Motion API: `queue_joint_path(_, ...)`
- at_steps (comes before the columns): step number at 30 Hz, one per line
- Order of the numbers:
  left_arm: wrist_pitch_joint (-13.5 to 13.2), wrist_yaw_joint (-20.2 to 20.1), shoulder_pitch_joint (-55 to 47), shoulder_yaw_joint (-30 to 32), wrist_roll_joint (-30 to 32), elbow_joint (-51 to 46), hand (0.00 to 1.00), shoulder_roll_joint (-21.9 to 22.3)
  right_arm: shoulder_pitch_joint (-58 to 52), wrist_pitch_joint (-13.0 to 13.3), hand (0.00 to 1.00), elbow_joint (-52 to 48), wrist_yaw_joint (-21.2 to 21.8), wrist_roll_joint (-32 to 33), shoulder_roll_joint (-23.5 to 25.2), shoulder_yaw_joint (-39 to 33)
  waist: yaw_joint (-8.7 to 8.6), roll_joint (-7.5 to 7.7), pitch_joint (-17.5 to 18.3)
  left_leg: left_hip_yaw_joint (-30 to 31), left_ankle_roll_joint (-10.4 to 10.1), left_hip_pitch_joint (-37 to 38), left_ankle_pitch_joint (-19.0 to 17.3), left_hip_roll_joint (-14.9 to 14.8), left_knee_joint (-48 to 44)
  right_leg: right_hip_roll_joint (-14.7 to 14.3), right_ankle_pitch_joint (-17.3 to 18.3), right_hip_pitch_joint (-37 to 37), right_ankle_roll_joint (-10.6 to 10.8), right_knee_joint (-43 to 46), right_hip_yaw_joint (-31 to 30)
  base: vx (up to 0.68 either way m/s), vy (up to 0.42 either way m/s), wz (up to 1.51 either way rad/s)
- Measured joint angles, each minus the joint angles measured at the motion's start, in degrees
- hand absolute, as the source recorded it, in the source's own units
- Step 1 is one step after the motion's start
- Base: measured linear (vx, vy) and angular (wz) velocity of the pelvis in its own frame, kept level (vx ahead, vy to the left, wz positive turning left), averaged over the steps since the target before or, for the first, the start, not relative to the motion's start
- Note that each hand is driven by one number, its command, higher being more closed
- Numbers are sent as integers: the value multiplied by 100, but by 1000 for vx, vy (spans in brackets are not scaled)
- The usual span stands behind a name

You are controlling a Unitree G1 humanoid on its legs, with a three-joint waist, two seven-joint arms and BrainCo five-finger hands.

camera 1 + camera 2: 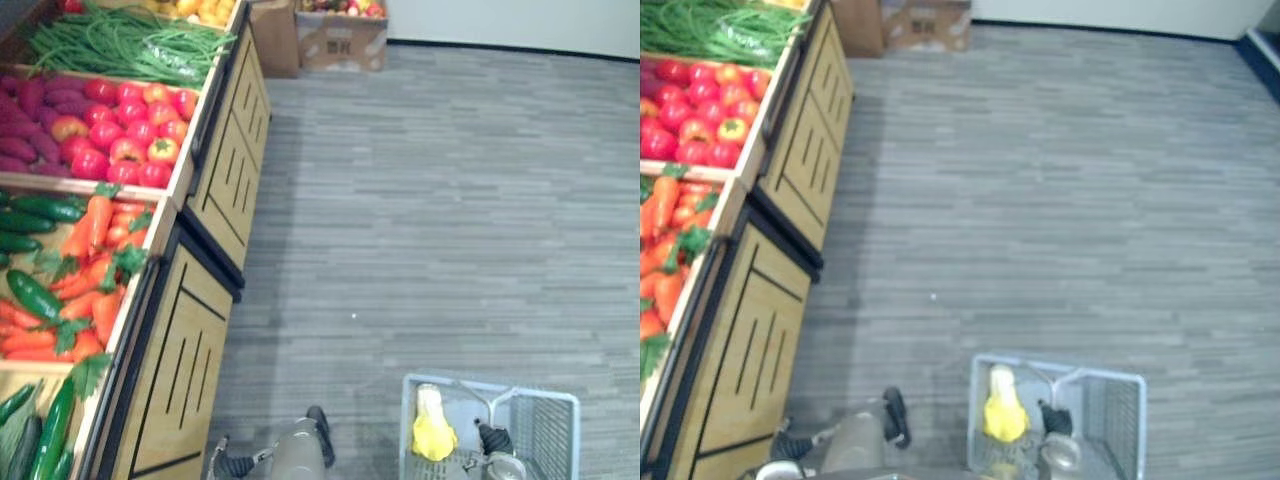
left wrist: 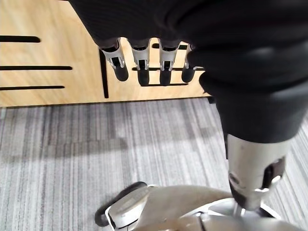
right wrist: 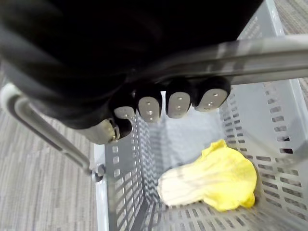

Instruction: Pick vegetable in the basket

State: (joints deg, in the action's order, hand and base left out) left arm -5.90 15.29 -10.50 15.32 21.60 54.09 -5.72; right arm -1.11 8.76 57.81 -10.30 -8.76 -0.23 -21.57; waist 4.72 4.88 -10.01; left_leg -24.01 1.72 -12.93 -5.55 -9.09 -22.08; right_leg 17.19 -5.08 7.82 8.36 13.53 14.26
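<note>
Basket (image 3: 279, 120) is gripped by its handle (image 3: 260, 55) in the right hand (image 3: 179, 103), napa cabbage (image 3: 211, 180) laid inside; left hand (image 2: 163, 57) is seen slack.

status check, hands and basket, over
Left hand open, empty, hanging beside the wooden stand. Right hand shut on the basket handle. One yellow cabbage lies in the basket. Nothing seen blocking the stand.

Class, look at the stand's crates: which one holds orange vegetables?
The crate directly nearer the robot than the tomato crate: it holds long orange carrots with green tops.
</note>
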Motion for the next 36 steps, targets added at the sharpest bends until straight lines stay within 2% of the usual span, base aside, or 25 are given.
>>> queue_joint_path(2, 32, -5, -12, -223, 53, 67, 0, -138, 23, 147, 100, -14, 11, -15, -73, 57, -107, 100, 61, 1, -56, 446, -180, 187, 515, 230, -419, -635, 193, 1371, -290, 304, 147, 6)
queue_joint_path(4, 37, -18, -36, -440, 118, 56, 0, -204, 91, 121, 100, 27, 9, -21, -189, 161, -205, 84, 42, 5, -35, 868, -437, 228, 884, 354, -1111, -1116, 160, 2545, -469, 341, 89, 25)
queue_joint_path(5, 41, -45, -27, -547, 119, 59, 0, -301, 138, 139, 100, 77, 15, -25, -174, 201, -232, 121, -11, 26, -50, 1128, -540, 276, 1020, 403, -704, -1527, 100, 3493, -527, 406, 30, 17)
queue_joint_path(6, 50, -57, -27, -623, 121, 57, 0, -347, 158, 163, 100, 70, 65, -21, -156, 223, -233, 105, -26, 28, -58, 1396, -547, 271, 1137, 308, 27, -1882, -50, 4179, -474, 270, -9, 3)
queue_joint_path(7, 51, -59, -32, -646, 121, 56, 0, -339, 157, 175, 100, 50, 70, -16, -157, 222, -239, 53, -56, 27, -60, 1590, -548, 257, 1253, 230, 336, -1979, -138, 4323, -366, 311, -36, -3)
queue_joint_path(8, 53, -65, -40, -662, 122, 56, 0, -326, 158, 189, 100, -20, 72, -4, -157, 217, -295, -37, -82, 36, -65, 1900, -551, 219, 1420, 81, 924, -2106, -365, 4178, -32, 191, -42, 3)
queue_joint_path(9, 52, -69, -28, -667, 121, 46, 0, -322, 154, 190, 100, -49, 72, 0, -152, 217, -324, -60, -76, 54, -80, 1978, -560, 202, 1451, 5, 1138, -2149, -415, 3870, 144, 214, -94, 19)
queue_joint_path(10, 32, -74, 45, -654, 120, 0, 0, -301, 157, 200, 100, -75, 74, 5, -158, 207, -354, -75, -77, 122, -188, 2044, -629, 179, 1486, -134, 1275, -2279, -469, 2977, 481, 195, -152, 34)
queue_joint_path(12, 16, -86, 194, -637, 120, 11, 0, -289, 195, 199, 100, -66, 75, 18, -151, 160, -333, -7, -102, 209, -405, 2052, -762, 193, 1461, -326, 1141, -2394, -378, 1298, 574, 219, -219, 36)
queue_joint_path(13, 17, -100, 195, -605, 121, 21, 0, -247, 196, 186, 100, -66, 76, 27, -130, 121, -337, 15, -99, 294, -513, 2089, -828, 191, 1396, -399, 848, -2370, -360, 538, 538, 289, -294, 35)
queue_joint_path(14, 34, -108, 220, -571, 125, 112, 0, -147, 181, 147, 100, -48, 72, 29, -120, -34, -325, -21, -129, 428, -705, 2252, -944, 89, 1371, -556, 242, -2183, -539, 80, 470, 357, -344, 24)
queue_joint_path(15, 12, -142, 180, -455, 162, 129, 0, 51, 170, 119, 100, -82, 59, 20, -140, -130, -300, -237, -118, 389, -776, 2264, -937, -127, 1447, -783, 269, -2090, -540, 41, 570, 294, -256, 12)
queue_joint_path(17, 5, -178, 198, -419, 220, 135, 0, 171, 214, 119, 100, -135, 54, 16, -174, -287, -299, -398, -133, 414, -921, 2394, -866, -201, 1702, -858, 682, -2257, -587, 475, 568, 228, -173, 2)
queue_joint_path(20, -15, -196, 235, -411, 223, 238, 0, 159, 172, 116, 100, -165, 81, 23, -174, -468, -306, -415, -104, 469, -1053, 2625, -769, -229, 1900, -749, 1392, -2365, -588, 1196, 666, 189, -142, 21)
queue_joint_path(22, -19, -195, 236, -400, 220, 241, 0, 165, 163, 90, 100, -131, 83, 24, -145, -519, -310, -392, -96, 644, -1067, 2557, -662, -258, 1739, -695, 1599, -2262, -591, 1240, 798, 156, -125, 41)
queue_joint_path(24, -14, -192, 235, -364, 218, 222, 0, 158, 145, 16, 100, -25, 82, 25, -140, -523, -310, -396, -83, 1001, -1072, 1994, -656, -414, 713, -698, 1614, -1984, -593, 916, 1015, 144, -101, 49)
queue_joint_path(25, -10, -187, 217, -358, 216, 182, 0, 154, 143, -17, 100, 17, 80, 24, -153, -519, -304, -410, -78, 1195, -1206, 1577, -576, -522, -142, -706, 1586, -1777, -596, 736, 1128, 192, -80, 49)
queue_joint_path(26, -7, -185, 215, -352, 216, 179, 0, 150, 144, -43, 100, 74, 78, 20, -171, -509, -295, -415, -87, 1309, -1453, 1286, -408, -614, -786, -704, 1552, -1592, -597, 620, 1223, 182, -41, 43)
queue_joint_path(28, -17, -163, 213, -288, 201, 174, 0, 139, 120, -104, 100, 176, 66, 7, -195, -500, -274, -383, -112, 1340, -1553, 832, -243, -804, -1801, -660, 1516, -1150, -568, 333, 1422, 238, 5, 43)
queue_joint_path(30, -16, -161, 229, -222, 176, 176, 0, 127, 43, -114, 100, 176, 36, -4, -172, -510, -293, -387, -110, 956, -1447, 511, -412, -873, -2049, -564, 1446, -737, -461, 38, 1616, 245, 67, 50)
queue_joint_path(32, -14, -141, 251, -188, 119, 54, 0, 137, -43, -122, 100, 172, -56, -2, -197, -603, -292, -366, -117, 97, -1051, 149, -558, -792, -1112, -316, 1321, -420, -247, -193, 1907, 241, 206, 60)
queue_joint_path(33, 8, -75, 253, -184, 117, 53, 0, 196, -85, -124, 100, 157, -68, 0, -224, -698, -293, -444, -81, -169, -648, 109, -22, -642, -7, -278, 1250, -329, -123, -283, 2037, 236, 260, 50)
queue_joint_path(34, 22, -42, 234, -182, 117, 66, 0, 271, -104, -127, 100, 155, -68, 0, -279, -737, -281, -535, -35, -223, -493, 89, 394, -575, 555, -314, 1230, -313, -68, -305, 2061, 247, 286, 54)
queue_joint_path(35, 54, -23, 274, -87, 109, 72, 0, 228, -92, -162, 100, 157, -59, 5, -187, -765, -291, -418, -9, -237, -318, 218, 458, -285, 871, -172, 1195, -236, -11, -437, 2071, 265, 296, 56)
queue_joint_path(36, 70, 11, 277, -82, 114, 53, 0, 191, -90, -179, 100, 136, -60, 17, -80, -760, -290, -271, 50, -181, -289, 218, 483, -61, 1125, -117, 1160, -236, 16, -603, 2023, 250, 252, 57)
